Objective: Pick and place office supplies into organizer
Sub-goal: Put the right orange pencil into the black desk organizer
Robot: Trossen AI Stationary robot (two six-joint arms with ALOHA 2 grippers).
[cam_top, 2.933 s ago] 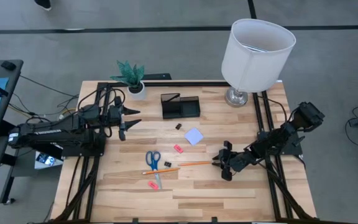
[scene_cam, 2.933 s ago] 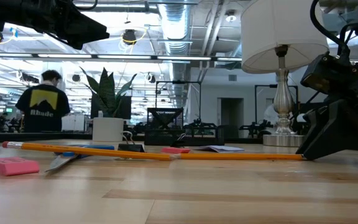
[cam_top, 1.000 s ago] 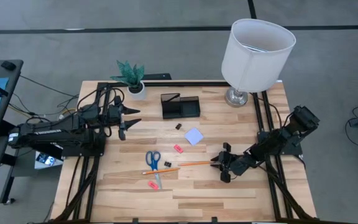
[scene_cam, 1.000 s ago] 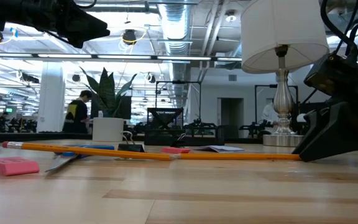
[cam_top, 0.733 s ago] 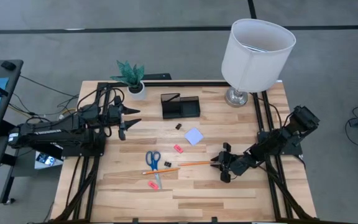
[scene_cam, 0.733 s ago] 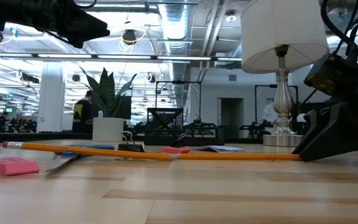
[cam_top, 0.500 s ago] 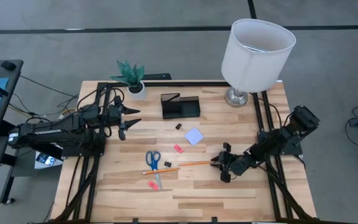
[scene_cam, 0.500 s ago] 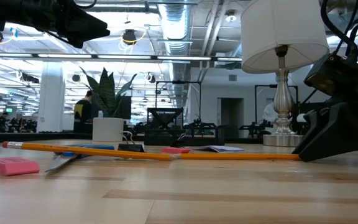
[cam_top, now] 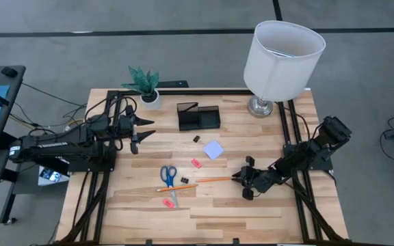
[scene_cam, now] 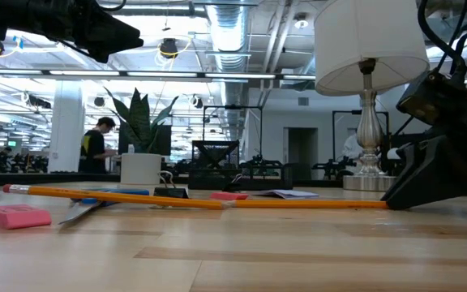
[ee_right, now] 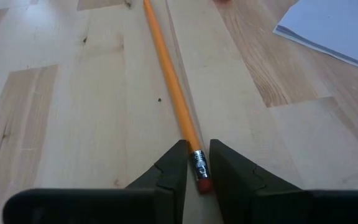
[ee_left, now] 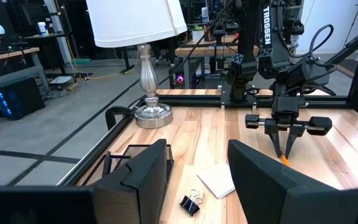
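Observation:
An orange pencil (cam_top: 216, 179) lies flat on the wooden table (cam_top: 211, 219), right of centre, with its eraser end toward my right gripper (cam_top: 239, 178). That gripper slants down onto the table and is shut on that end. A second orange pencil (cam_top: 178, 186) lies by the blue-handled scissors (cam_top: 169, 175). A lavender note pad (cam_top: 213, 149), pink erasers (cam_top: 196, 163) (cam_top: 167, 203) and black clips (cam_top: 197, 139) lie around. The black organizer (cam_top: 198, 116) stands at the far middle. My left gripper (cam_top: 146, 126) waits open above the table's left side. My right gripper pinches the pencil's metal ferrule (ee_right: 197, 160), just ahead of the pink eraser, between its two fingertips (ee_right: 174, 168). The fingers come slanting down from the table's right side and lie along the pencil. The pencil lies flat on the table.
A white plant pot (cam_top: 149, 98) stands at the far left and a lamp (cam_top: 282, 58) with a wide white shade at the far right. Black frame rails (cam_top: 287, 130) run along both sides. Bare wood lies at the near edge.

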